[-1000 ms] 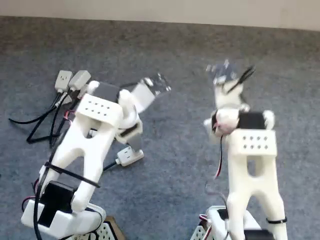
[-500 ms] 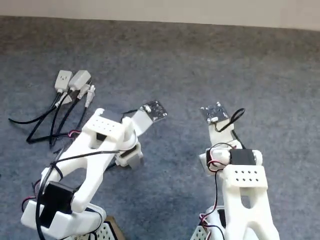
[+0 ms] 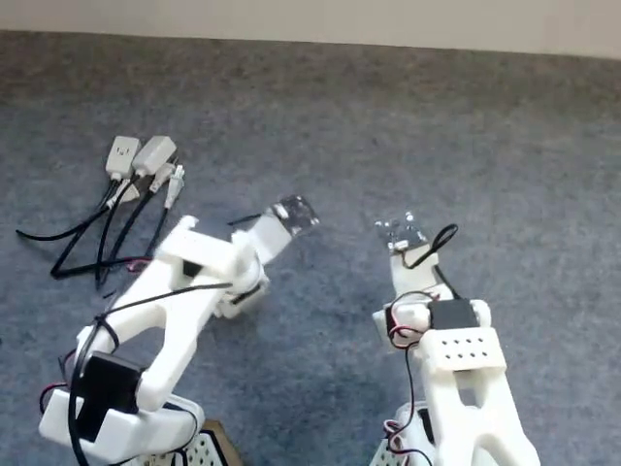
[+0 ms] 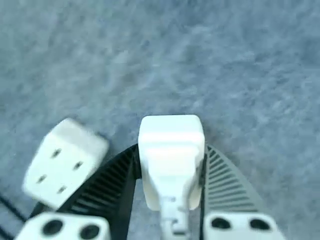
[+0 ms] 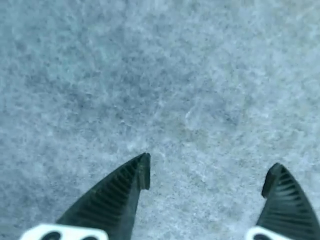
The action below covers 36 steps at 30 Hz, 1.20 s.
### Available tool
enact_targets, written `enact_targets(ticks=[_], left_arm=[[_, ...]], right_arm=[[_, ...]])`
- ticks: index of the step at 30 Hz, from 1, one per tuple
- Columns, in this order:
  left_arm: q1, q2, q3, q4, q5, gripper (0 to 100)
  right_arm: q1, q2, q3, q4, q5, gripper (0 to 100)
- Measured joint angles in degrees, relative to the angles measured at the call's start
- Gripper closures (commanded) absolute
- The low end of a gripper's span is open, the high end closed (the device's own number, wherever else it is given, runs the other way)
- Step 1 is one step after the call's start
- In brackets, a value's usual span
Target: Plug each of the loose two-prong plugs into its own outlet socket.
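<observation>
My left gripper (image 4: 171, 150) is shut on a white plug (image 4: 171, 155), whose body stands between the two black fingers just above the grey carpet. Close beside it lies a white outlet socket (image 4: 62, 162), its slotted face turned up. In the high view the left arm (image 3: 194, 282) covers both of them. At the back left lie two more white socket blocks (image 3: 121, 155) (image 3: 153, 153) and a small loose plug (image 3: 175, 181) on black cables. My right gripper (image 5: 207, 185) is open over bare carpet, nothing between its fingers.
Black cables (image 3: 78, 243) trail from the back-left blocks toward the left arm's base. The right arm (image 3: 456, 359) stands at the front right. Grey carpet (image 3: 437, 116) covers the whole floor, and a pale wall edge runs along the back.
Both arms have drawn back toward the front. The right arm folded in from its far reach. The left arm came down over the socket that lay in front of it, hiding it.
</observation>
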Motion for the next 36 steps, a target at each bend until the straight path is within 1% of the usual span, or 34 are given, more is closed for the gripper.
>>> enact_targets(ticks=[2, 5, 7, 10, 15, 20, 24, 27, 31, 36], left_arm=[[-2.81, 0.00, -4.92, 5.01, -1.05, 100], [-9.93, 0.18, -15.38, 13.71, -1.85, 100], [-16.09, 0.53, -23.91, 19.25, -4.48, 100], [-26.46, 3.16, -37.63, 25.32, -8.44, 100], [-42.46, 14.95, -60.48, 30.95, -13.01, 100], [-54.15, 32.26, -85.19, 35.52, -13.54, 100], [-61.36, 45.10, -105.23, 38.42, -13.63, 100], [-65.32, 53.27, -116.66, 39.21, -14.42, 100], [-68.22, 61.63, -123.43, 39.21, -17.05, 99], [-71.30, 66.81, -125.10, 37.19, -17.05, 99]], right_arm=[[-0.35, 0.00, 0.88, -0.88, 0.00, 65.6], [-0.26, 0.00, 3.08, -2.55, 0.00, 65.6], [-0.44, 0.00, 4.40, -3.52, 0.00, 65.6], [-0.44, 0.00, 4.75, -3.96, 0.00, 65.6], [-0.53, 0.00, 4.75, -3.96, 0.00, 65.6], [-0.53, 0.00, 4.75, -3.96, 0.00, 65.6], [-0.53, 0.00, 4.75, -3.96, 0.00, 65.6], [-0.53, 0.00, 4.75, -3.96, 0.00, 65.6], [-2.20, 0.00, 4.75, -3.96, 0.00, 65.6], [-2.46, 0.00, 4.75, -3.96, 0.00, 65.6]])
